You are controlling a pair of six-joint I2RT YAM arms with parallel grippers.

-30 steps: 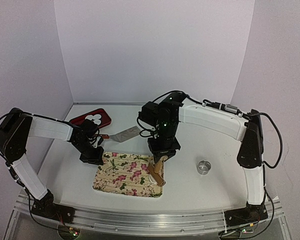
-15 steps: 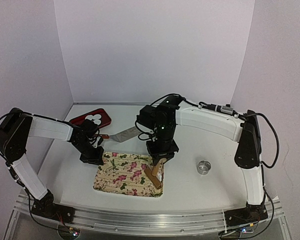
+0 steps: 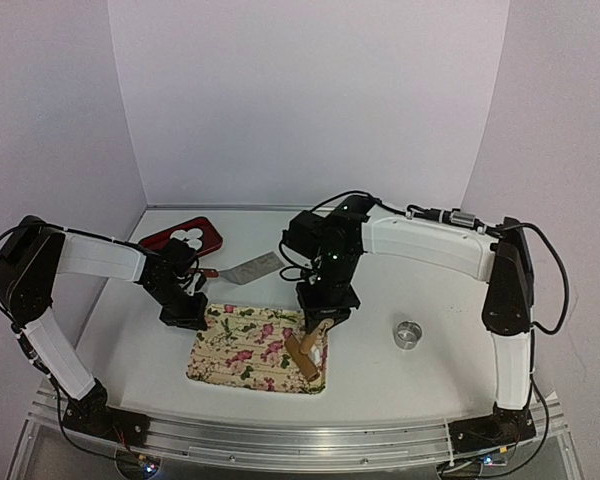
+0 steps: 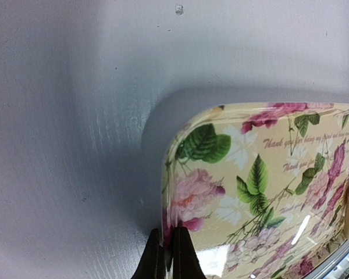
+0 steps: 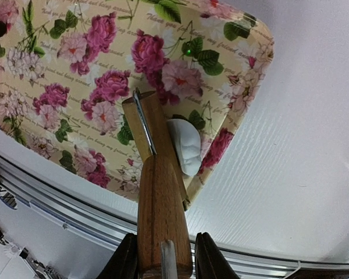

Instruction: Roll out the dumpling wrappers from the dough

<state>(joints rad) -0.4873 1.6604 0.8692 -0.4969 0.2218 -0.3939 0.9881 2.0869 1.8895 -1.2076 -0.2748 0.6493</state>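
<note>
With your left gripper [image 4: 166, 261] clenched on the tray [image 4: 232, 174] at its 10 o'clock corner and your right gripper [image 5: 163, 256] grasping the wooden roller [image 5: 157, 174], the dough [image 5: 184, 145] lay against the roller's 3 o'clock side, so you needed to shift sideways onto it and press evenly.

We see a white table [image 3: 420, 290] from above, with four things lying directly on it. A flowered tray [image 3: 242, 350] — cream, with pink roses and green leaves — sits near the front edge, left of centre. A small red tray [image 3: 158, 243] rests toward the far left corner. Between the two lies a flat metal scraper [image 3: 252, 269], its handle pointing left. A small metal ring [image 3: 409, 334] stands alone on the right — well apart from both trays.
</note>
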